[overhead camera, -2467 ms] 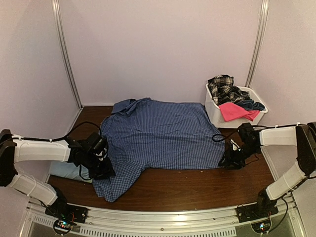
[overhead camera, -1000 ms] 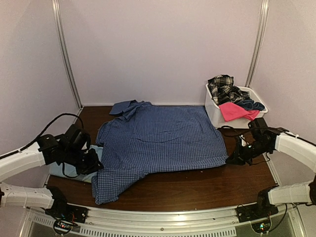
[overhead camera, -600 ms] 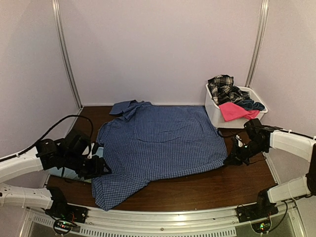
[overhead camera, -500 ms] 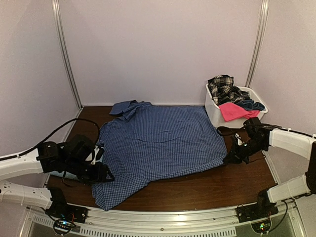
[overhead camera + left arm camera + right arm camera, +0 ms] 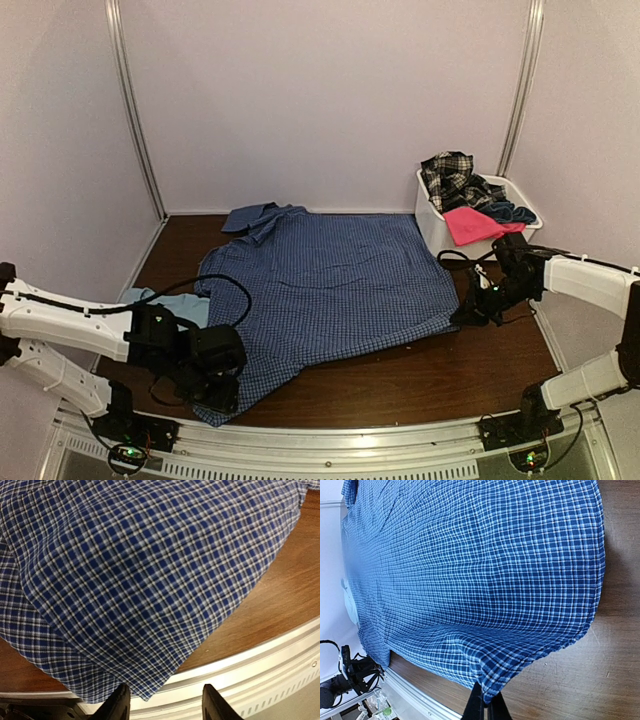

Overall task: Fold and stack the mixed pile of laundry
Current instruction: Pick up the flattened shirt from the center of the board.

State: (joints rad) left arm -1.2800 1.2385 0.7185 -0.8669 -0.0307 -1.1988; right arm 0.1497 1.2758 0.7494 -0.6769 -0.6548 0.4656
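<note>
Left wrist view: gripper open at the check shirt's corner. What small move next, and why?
Probably close the left gripper on the blue check shirt corner lying between its open jaws. The right gripper is shut on the opposite edge, so both ends would then be held for folding.

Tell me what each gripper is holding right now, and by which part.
The right gripper pinches the blue checked shirt by its near-right corner. The left gripper is open around the shirt's near-left corner, holding nothing.
</note>
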